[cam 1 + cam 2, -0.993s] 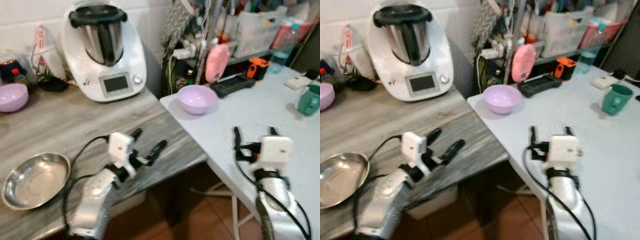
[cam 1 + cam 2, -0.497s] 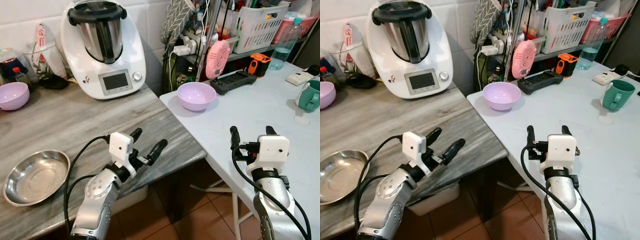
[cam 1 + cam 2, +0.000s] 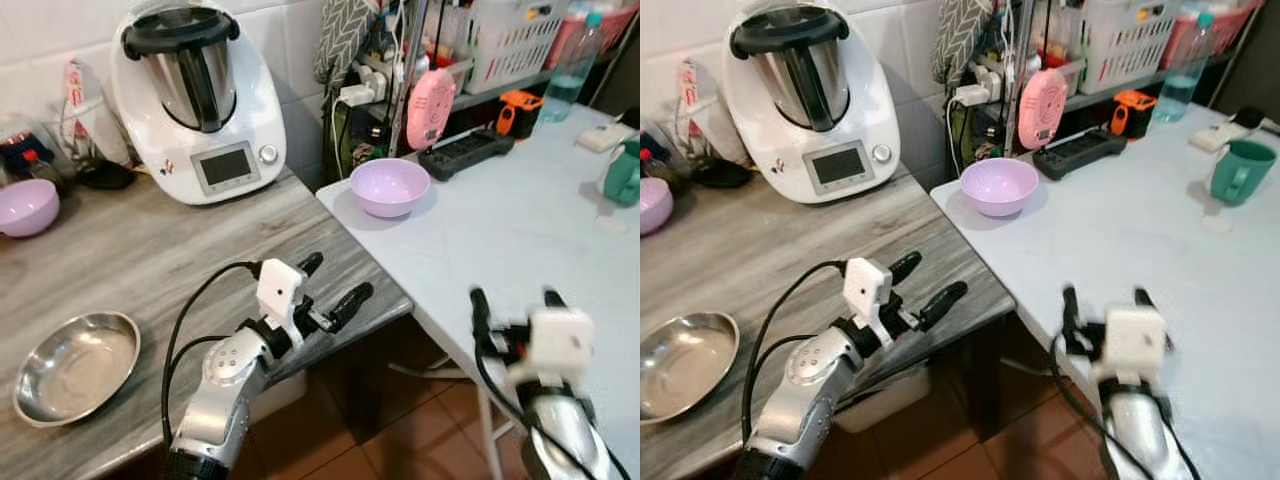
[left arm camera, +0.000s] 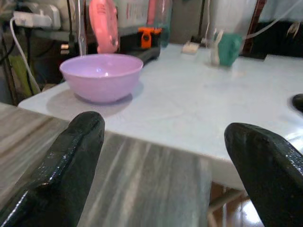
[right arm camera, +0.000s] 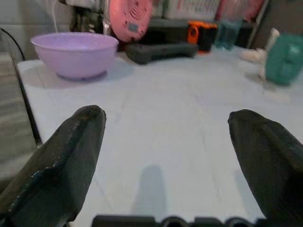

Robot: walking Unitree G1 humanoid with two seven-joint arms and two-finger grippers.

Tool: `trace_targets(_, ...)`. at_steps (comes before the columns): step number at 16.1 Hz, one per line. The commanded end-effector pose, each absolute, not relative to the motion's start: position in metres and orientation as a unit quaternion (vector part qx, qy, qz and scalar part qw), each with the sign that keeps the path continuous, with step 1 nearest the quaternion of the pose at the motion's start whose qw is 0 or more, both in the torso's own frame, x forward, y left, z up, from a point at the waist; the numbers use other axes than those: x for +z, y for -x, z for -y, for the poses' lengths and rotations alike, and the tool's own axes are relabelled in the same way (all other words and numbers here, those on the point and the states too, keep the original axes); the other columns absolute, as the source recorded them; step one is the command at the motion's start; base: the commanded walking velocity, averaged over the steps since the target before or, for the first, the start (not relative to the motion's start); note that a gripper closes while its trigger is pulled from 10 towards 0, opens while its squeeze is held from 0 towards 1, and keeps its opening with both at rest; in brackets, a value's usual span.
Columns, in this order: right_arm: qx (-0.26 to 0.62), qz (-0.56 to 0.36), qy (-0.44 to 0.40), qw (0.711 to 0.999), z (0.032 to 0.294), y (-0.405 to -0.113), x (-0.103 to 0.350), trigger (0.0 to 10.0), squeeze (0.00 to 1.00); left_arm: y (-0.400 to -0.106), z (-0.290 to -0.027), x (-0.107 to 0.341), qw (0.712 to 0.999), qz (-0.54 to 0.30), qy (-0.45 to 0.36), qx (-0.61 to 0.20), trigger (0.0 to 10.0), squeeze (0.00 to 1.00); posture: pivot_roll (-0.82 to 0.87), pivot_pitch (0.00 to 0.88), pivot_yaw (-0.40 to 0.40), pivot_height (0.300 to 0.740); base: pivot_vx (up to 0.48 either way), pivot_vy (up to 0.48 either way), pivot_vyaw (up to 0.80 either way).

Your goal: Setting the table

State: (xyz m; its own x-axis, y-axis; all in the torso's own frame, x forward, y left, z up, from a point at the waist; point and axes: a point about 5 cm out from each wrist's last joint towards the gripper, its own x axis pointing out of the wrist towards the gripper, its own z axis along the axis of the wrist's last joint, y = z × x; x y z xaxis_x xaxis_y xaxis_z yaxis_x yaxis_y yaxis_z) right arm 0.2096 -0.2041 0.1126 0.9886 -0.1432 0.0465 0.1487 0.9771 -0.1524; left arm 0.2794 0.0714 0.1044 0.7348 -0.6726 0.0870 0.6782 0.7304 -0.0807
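Observation:
A lilac bowl point(image 3: 389, 187) stands near the corner of the pale blue table point(image 3: 520, 230), and the left wrist view looks at the same lilac bowl point(image 4: 102, 75) from close by. A second lilac bowl point(image 3: 27, 207) sits far left on the wooden counter point(image 3: 150, 260). A steel bowl point(image 3: 75, 365) lies at the counter's front left. My left gripper point(image 3: 337, 277) hovers open and empty over the counter's front right corner. My right gripper point(image 3: 514, 298), blurred, is open and empty above the table's near edge. A green mug point(image 3: 1237, 172) stands at the far right.
A white kitchen machine point(image 3: 200, 100) stands at the back of the counter. A pink device point(image 3: 430, 95), a black handset point(image 3: 470, 152) and a shelf with baskets point(image 3: 500, 40) line the table's far side. A gap with tiled floor point(image 3: 400, 400) lies below between counter and table.
My left gripper has moved right, out over the counter's corner toward the table. My right gripper has dropped back toward me and is now blurred. The camera shifted slightly.

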Motion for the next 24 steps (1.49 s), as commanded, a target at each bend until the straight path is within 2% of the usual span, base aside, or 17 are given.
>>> trace_targets(1, -0.08, 0.035, 0.077, 0.993, 0.203, -0.208, 0.121, 10.0, 0.0, -0.287, -0.078, 0.103, 0.94, 0.026, 0.028, -0.338, 10.0, 0.0, -0.19, 0.013, 0.117, 0.74, 0.0, 0.0, 0.0)
trace_targets(5, -0.094, 0.034, 0.075, 0.992, 0.2, -0.202, 0.123, 10.0, 0.0, -0.3, -0.079, 0.104, 0.947, 0.022, 0.025, -0.32, 10.0, 0.0, -0.21, 0.032, 0.153, 0.74, 0.0, 0.0, 0.0)
trace_targets(8, -0.095, 0.027, 0.079, 0.992, 0.2, -0.203, 0.122, 10.0, 0.0, -0.304, -0.093, 0.102, 0.956, 0.024, 0.005, -0.294, 10.0, 0.0, -0.18, 0.03, 0.145, 0.74, 0.0, 0.0, 0.0)
trace_targets(9, -0.086, 0.027, 0.085, 0.992, 0.199, -0.211, 0.123, 10.0, 0.0, -0.304, -0.114, 0.098, 0.966, 0.02, -0.013, -0.256, 10.0, 0.0, -0.17, 0.028, 0.138, 0.74, 0.0, 0.0, 0.0)
trace_targets(12, -0.067, 0.033, 0.092, 0.993, 0.197, -0.224, 0.127, 10.0, 0.0, -0.298, -0.138, 0.092, 0.976, 0.011, -0.034, -0.216, 10.0, 0.0, -0.15, 0.027, 0.129, 0.74, 0.0, 0.0, 0.0)
trace_targets(13, -0.056, 0.037, 0.097, 0.993, 0.196, -0.232, 0.13, 10.0, 0.0, -0.291, -0.15, 0.091, 0.979, 0.01, -0.035, -0.199, 10.0, 0.0, -0.1, 0.025, 0.095, 0.74, 0.0, 0.0, 0.0)
trace_targets(17, -0.03, 0.043, 0.111, 0.992, 0.199, -0.256, 0.141, 10.0, 0.0, -0.273, -0.168, 0.093, 0.983, 0.017, -0.033, -0.181, 10.0, 0.0, -0.06, 0.028, 0.065, 0.74, 0.0, 0.0, 0.0)
trace_targets(22, 0.04, 0.004, 0.144, 0.989, 0.198, -0.31, 0.148, 10.0, 0.0, -0.249, -0.194, 0.098, 0.987, 0.018, -0.054, -0.147, 10.0, 0.0, 0.03, 0.065, 0.012, 0.74, 0.0, 0.0, 0.0)
trace_targets(24, 0.054, -0.005, 0.15, 0.987, 0.195, -0.323, 0.149, 10.0, 0.0, -0.244, -0.197, 0.1, 0.988, 0.016, -0.056, -0.143, 10.0, 0.0, 0.06, 0.086, 0.004, 0.74, 0.0, 0.0, 0.0)
